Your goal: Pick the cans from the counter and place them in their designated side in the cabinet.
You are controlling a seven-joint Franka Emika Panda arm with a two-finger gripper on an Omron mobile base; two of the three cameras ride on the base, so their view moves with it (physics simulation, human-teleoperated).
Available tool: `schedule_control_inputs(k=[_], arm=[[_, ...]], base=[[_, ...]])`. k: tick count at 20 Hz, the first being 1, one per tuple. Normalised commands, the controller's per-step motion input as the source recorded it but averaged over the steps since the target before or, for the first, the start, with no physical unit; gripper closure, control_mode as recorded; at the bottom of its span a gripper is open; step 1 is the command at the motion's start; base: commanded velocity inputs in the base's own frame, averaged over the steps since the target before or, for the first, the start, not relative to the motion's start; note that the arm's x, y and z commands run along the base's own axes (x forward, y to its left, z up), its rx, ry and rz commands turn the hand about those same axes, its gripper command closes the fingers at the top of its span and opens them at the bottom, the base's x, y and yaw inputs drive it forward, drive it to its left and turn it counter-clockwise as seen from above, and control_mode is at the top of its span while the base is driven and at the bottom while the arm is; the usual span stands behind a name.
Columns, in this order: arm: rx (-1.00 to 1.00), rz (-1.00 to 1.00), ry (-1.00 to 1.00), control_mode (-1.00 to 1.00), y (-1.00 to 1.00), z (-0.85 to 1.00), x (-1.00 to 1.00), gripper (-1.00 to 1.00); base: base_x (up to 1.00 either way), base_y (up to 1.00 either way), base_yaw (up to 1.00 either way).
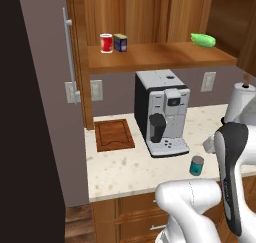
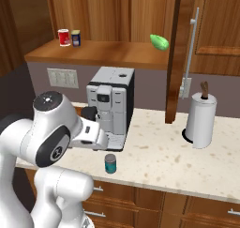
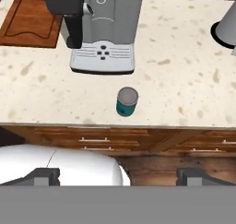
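A teal can with a grey lid (image 1: 197, 165) (image 2: 110, 163) (image 3: 126, 101) stands upright near the front edge of the beige speckled counter (image 1: 125, 172) (image 2: 173, 161) (image 3: 184, 80), just in front of the coffee machine. A dark blue can with yellow (image 1: 120, 42) (image 2: 76, 38) stands on the left part of the cabinet shelf (image 1: 165, 57) (image 2: 108, 53), next to a red can (image 1: 106, 43) (image 2: 63, 37). My gripper (image 3: 119, 177) is open and empty, its fingertips (image 3: 46, 176) far apart. It hangs above the counter's front edge, well clear of the teal can.
A grey coffee machine (image 1: 162, 112) (image 2: 111, 105) (image 3: 103, 29) stands behind the teal can. A wooden cutting board (image 1: 114, 134) (image 3: 30, 20) lies to its left, a paper towel holder (image 2: 201, 119) to its right. A green item (image 1: 203, 39) (image 2: 159, 41) rests on the shelf's right side.
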Motion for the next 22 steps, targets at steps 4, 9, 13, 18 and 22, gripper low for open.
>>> schedule_control_inputs(k=[4, 9, 13, 18, 22], arm=[[-0.05, 0.0, 0.02, -1.0, 0.0, -0.32, 0.17, -1.0], [0.0, 0.0, 0.0, -1.0, 0.0, -0.32, 0.07, -1.0], [0.0, 0.0, 0.0, -1.0, 0.0, -0.24, 0.02, -1.0], [0.0, 0.0, -0.07, -1.0, 0.0, -0.09, 0.09, -1.0], [0.0, 0.0, -0.12, -1.0, 0.0, 0.0, 0.14, -1.0]], base=[[0.0, 0.0, 0.0], [0.0, 0.0, 0.0], [0.0, 0.0, 0.0], [0.0, 0.0, 0.0], [0.0, 0.0, 0.0]])
